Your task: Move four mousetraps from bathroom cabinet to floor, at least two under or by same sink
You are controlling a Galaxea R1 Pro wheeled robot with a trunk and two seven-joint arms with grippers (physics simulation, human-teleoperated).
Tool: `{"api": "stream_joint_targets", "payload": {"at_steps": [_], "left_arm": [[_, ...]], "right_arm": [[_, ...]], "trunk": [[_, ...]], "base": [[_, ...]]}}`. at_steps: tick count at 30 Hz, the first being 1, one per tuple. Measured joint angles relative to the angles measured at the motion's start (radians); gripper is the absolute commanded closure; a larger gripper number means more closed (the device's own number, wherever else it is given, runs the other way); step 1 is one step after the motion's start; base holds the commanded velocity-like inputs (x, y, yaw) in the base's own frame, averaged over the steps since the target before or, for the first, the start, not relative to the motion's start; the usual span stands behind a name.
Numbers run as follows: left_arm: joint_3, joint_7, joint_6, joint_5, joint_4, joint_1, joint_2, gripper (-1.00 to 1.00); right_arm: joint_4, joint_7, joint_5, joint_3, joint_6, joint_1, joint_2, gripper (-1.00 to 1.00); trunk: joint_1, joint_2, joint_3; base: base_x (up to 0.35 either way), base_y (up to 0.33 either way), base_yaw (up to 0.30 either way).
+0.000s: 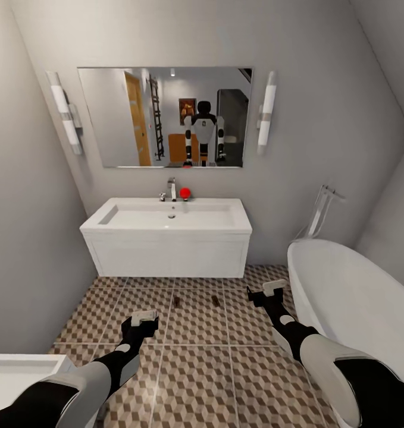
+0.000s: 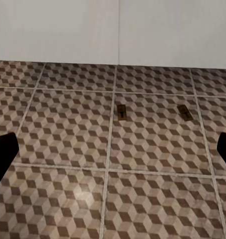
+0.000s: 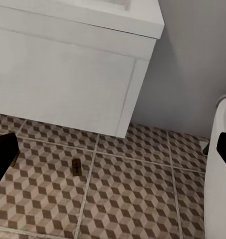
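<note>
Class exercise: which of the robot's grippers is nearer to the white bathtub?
Right. The right gripper hovers over the tiled floor just beside the bathtub rim. The left gripper is farther away, across the floor towards the opposite wall.

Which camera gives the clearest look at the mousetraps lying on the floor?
The left wrist view: both mousetraps lie whole and unobstructed on the tiles. Head view shows them as tiny specks; right wrist view shows one clearly.
</note>
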Motion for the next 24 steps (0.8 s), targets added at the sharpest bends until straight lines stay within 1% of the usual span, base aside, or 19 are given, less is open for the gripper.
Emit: {"api": "stream_joint_targets", "payload": {"at_steps": [24], "left_arm": [[0.0, 0.0, 0.0, 0.0, 0.0, 0.0, 0.0, -1.0]], "right_arm": [[0.0, 0.0, 0.0, 0.0, 0.0, 0.0, 0.0, -1.0]], "trunk": [[0.0, 0.0, 0.031]], "base": [[0.0, 0.0, 0.0]]}}
